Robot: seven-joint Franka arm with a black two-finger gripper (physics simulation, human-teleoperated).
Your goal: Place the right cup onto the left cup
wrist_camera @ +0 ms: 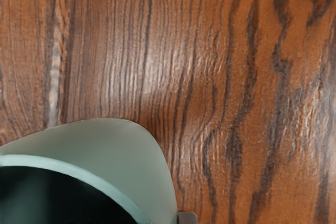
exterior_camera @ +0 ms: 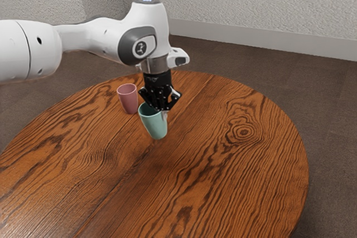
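The hand (exterior_camera: 158,108) is pinching the green cup (exterior_camera: 154,124) at the wall by its rim, one finger (exterior_camera: 165,115) outside the cup and the other hidden at its mouth. The green cup leans, its mouth toward the exterior view's left and its base toward the right; I cannot tell from the pictures how far the base clears the desk (exterior_camera: 223,171). It is on the far side of the round desk's middle, in from the edge.

The pink cup (exterior_camera: 129,100) stands upright on the desk, mouth up, nearer the far edge toward the exterior view's left. The green cup is near it but not stacked on it. In the wrist view, the green cup's pale outer wall and dark inside show, with a fingertip (wrist_camera: 187,218) beside the wall.
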